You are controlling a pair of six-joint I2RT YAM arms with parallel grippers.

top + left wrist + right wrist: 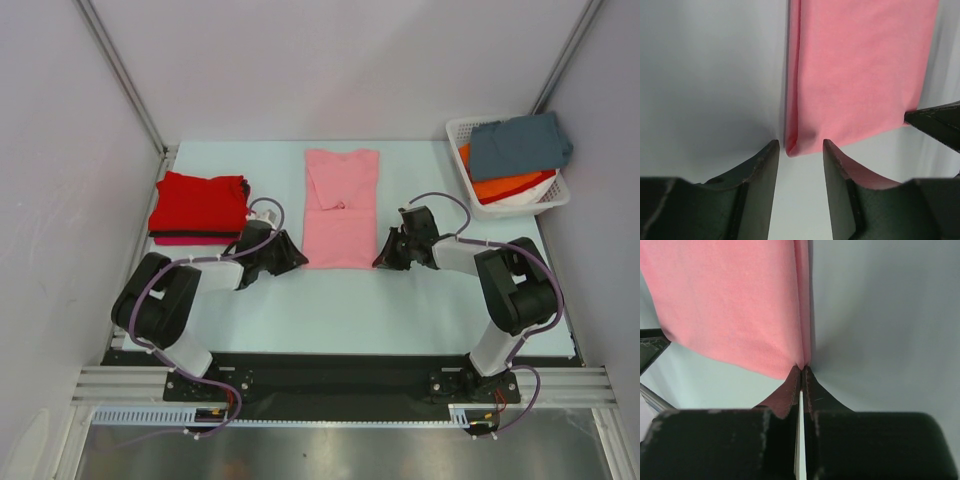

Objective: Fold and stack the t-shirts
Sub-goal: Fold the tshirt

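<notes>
The light pink t-shirt lies on the table, folded into a long narrow strip. My left gripper is open at its near left corner; in the left wrist view the corner of the pink shirt sits just ahead of the gap between the fingers. My right gripper is shut on the near right corner; in the right wrist view the fingertips pinch the pink shirt's folded edge. A folded red t-shirt lies on a magenta one at the left. Grey-blue and orange shirts fill the basket.
The white slotted basket stands at the back right corner. The red stack sits close to my left arm. White walls enclose the table at the back and sides. The right gripper's finger shows at the right edge of the left wrist view.
</notes>
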